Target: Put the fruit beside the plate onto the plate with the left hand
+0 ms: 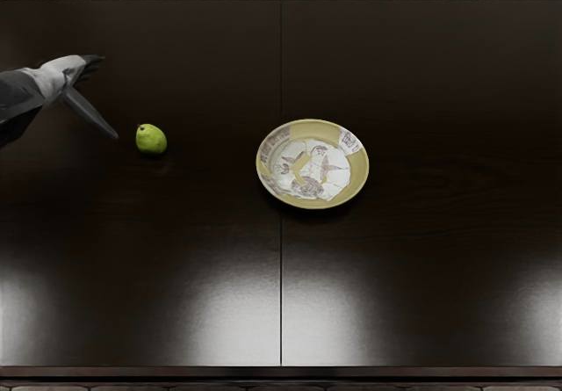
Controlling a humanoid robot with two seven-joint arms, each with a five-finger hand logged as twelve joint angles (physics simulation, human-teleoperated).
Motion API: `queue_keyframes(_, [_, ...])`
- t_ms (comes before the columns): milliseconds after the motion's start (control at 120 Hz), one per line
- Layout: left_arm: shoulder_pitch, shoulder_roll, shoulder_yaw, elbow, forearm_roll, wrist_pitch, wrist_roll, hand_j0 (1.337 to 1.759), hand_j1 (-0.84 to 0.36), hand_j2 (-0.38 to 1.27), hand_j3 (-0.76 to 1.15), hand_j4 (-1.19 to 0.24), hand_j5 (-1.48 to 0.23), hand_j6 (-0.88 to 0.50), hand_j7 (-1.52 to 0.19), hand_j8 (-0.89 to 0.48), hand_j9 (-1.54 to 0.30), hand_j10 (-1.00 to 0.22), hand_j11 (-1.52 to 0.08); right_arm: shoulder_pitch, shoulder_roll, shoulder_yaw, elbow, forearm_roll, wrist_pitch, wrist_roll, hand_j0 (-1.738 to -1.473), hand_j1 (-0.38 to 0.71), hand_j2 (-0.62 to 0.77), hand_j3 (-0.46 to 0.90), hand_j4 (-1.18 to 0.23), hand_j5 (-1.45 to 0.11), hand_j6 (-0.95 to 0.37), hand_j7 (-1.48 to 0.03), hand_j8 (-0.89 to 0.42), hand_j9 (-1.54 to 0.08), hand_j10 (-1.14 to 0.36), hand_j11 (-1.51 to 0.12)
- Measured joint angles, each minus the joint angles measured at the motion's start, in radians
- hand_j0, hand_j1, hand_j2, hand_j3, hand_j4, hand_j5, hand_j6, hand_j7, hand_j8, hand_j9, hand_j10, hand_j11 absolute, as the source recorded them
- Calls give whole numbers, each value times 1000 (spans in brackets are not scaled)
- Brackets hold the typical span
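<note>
- The left hand (66,79) sits at the far left, fingers spread and holding nothing.
- The green fruit (151,139) lies near that hand, well apart from the plate. It is rounded, so a glancing finger could roll it away.
- The plate (309,126) has a shallow rim, so a careless drop might bounce out.

The fruit (151,139), left of the plate (360,180), is bright yellow-green. The plate has a mustard-yellow rim and a white centre marked with purplish-brown figures. The bench (421,268) is near-black brown with pale glossy patches. Farther left of the plate, the left hand (63,79) is grey with darker fingers (92,115).
</note>
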Motion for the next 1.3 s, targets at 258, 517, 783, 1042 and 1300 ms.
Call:
queue_keyframes(258, [-10, -115, 99, 1, 19, 120, -9, 1658, 263, 16, 0, -75, -94, -76, -94, -75, -94, -74, -94, 0, 0, 0, 0, 0, 0, 0, -1658, -329, -3, 0, -16, -21, -16, -21, -16, -21, -16, -21])
queue_keyframes(517, [-12, -139, 147, -4, 16, 131, -10, 1658, 180, 30, 0, -144, -185, -145, -184, -144, -184, -143, -184, 0, 0, 0, 0, 0, 0, 0, -1658, -329, -3, 0, -16, -21, -16, -21, -16, -21, -16, -21])
queue_keyframes(783, [-9, -140, 166, -10, 12, 130, -9, 1658, 83, 46, 0, -224, -290, -225, -290, -225, -290, -224, -290, 0, 0, 0, 0, 0, 0, 0, -1658, -329, -3, 0, -16, -21, -16, -21, -16, -21, -16, -21])
queue_keyframes(1042, [-3, -156, 178, -10, 14, 130, -9, 1658, -8, 62, 0, -300, -389, -301, -389, -301, -388, -300, -388, 0, 0, 0, 0, 0, 0, 0, -1658, -329, -3, 0, -16, -21, -16, -21, -16, -21, -16, -21])
queue_keyframes(1300, [2, -157, 189, -9, 18, 130, -9, 1658, -111, 79, 0, -386, -500, -387, -500, -387, -500, -386, -500, 0, 0, 0, 0, 0, 0, 0, -1658, -329, -3, 0, -16, -21, -16, -21, -16, -21, -16, -21])
